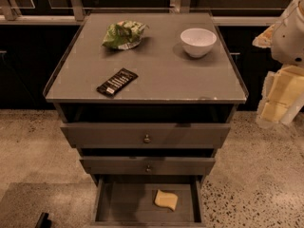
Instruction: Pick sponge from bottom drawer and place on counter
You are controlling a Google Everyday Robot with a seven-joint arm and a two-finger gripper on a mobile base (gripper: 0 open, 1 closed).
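The pale-yellow sponge [166, 199] lies flat on the floor of the open bottom drawer [124, 204], right of its middle. The grey counter [166, 75] is the cabinet top above it. My gripper [279, 98] hangs at the far right edge of the view, beside the cabinet's right side above counter height, well above and to the right of the sponge. It holds nothing that I can see. Part of the arm is cut off by the frame edge.
On the counter stand a white bowl [198, 42] at the back right, a green-white snack bag [122, 34] at the back left and a black wrapped bar [117, 81] at the front left. Two knobbed drawers [147, 138] sit above the bottom one. Speckled floor surrounds the cabinet.
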